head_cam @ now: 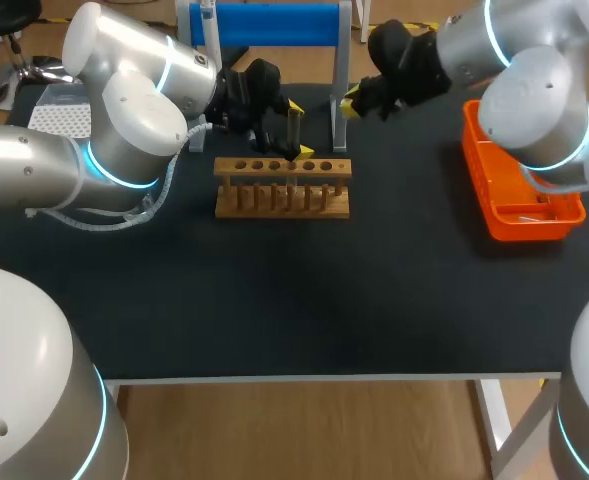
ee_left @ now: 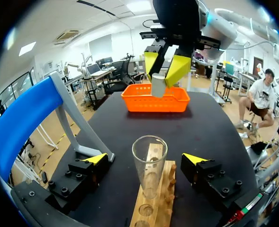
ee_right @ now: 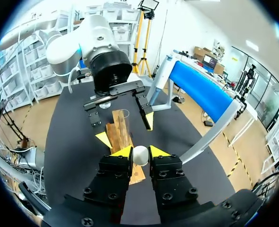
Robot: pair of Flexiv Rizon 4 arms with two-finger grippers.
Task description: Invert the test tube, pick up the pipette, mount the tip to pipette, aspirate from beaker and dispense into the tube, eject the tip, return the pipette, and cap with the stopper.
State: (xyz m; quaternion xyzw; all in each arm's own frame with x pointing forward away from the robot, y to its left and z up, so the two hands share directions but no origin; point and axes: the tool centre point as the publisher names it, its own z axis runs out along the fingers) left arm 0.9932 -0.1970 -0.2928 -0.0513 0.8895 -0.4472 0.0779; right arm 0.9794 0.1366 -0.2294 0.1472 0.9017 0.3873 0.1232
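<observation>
Black table (head_cam: pixel 274 300), two arms in over it. The left arm comes in from the left side, and the left gripper (head_cam: pixel 299 128) hangs over the back row of the wooden rack (head_cam: pixel 282 195). Its fingers are spread wide, one yellow tip on each side of the test tube (ee_left: pixel 149 163), and neither is touching the glass. The tube stands upright in a rack hole near the middle with its open mouth up; it is clear, and any contents cannot be made out. The rack sits near the middle of the table, long side across. A blue-barred stand (head_cam: pixel 269 25) is behind the rack at the far edge, its grey legs just beside the two grippers. The right arm comes in from the right corner, and the right gripper (head_cam: pixel 349 101) is held above the table just right of the rack, facing the left gripper. Its fingers are narrow, pinching a small white stopper (ee_right: pixel 140 155) from both sides. The stopper is off the table, near the tube mouth but apart from it. An orange tray (head_cam: pixel 474 150) sits at the far right, well apart from the rack, with small pale items inside that are too small to tell.
</observation>
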